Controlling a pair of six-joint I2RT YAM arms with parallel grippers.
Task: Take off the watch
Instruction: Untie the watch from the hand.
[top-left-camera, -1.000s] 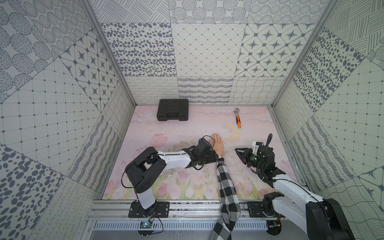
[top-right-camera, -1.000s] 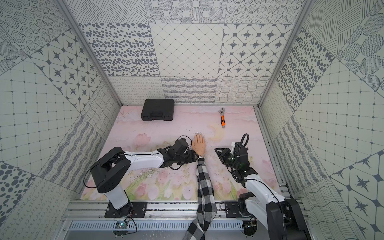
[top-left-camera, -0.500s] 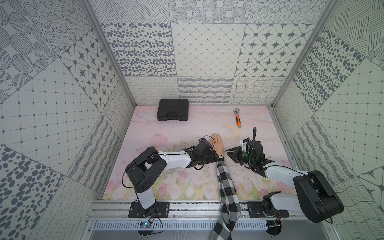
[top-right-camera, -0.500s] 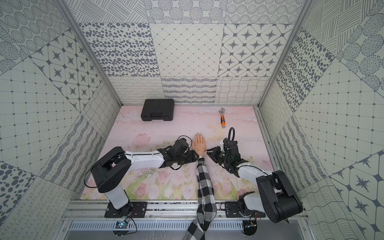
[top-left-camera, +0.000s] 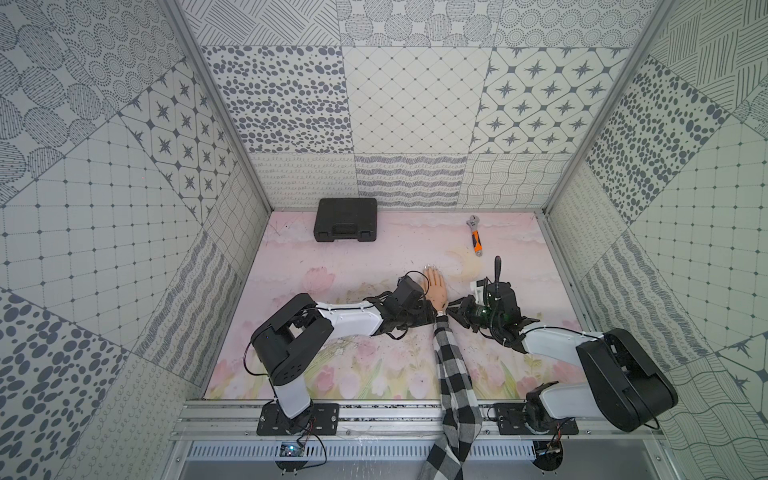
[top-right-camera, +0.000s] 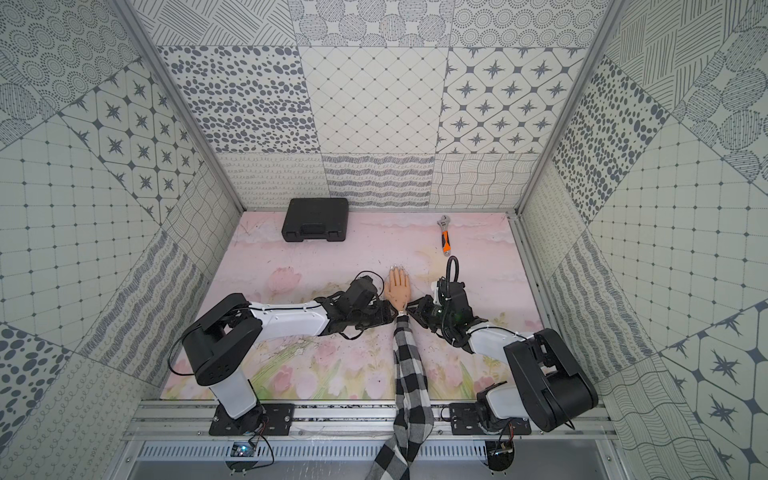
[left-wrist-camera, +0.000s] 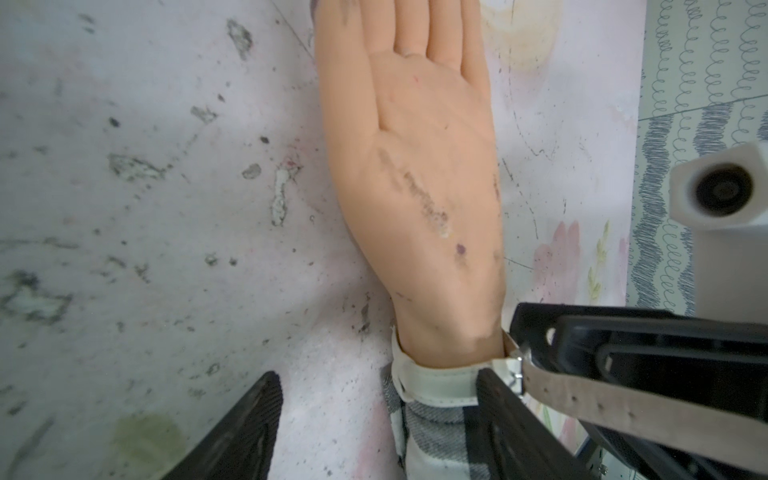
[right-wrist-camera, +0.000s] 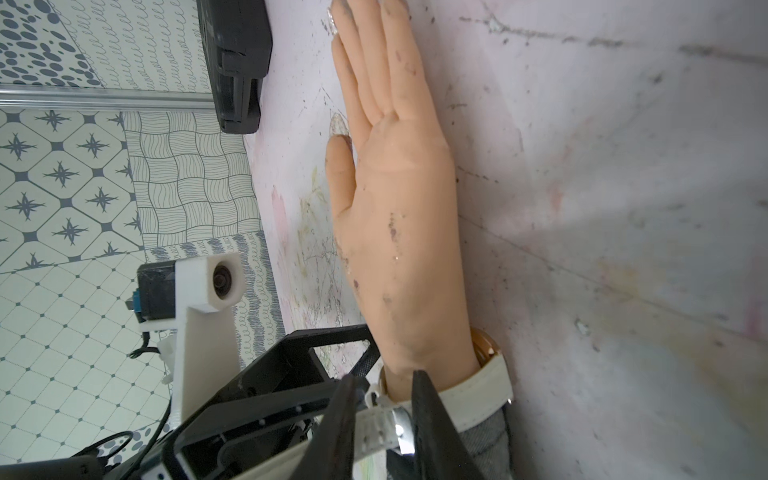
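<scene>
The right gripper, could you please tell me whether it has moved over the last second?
Yes. The right gripper has drawn in toward the unmoved mannequin hand, and now reaches the wrist at the watch.

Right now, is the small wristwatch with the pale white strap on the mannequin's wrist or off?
On. The watch strap wraps the wrist; its free tail leads into the right gripper.

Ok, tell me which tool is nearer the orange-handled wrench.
Right. The right tool, closing on the watch, sits on the side of the mannequin wrist facing the wrench. The left tool straddles the cuff, reaching in from the far side.
</scene>
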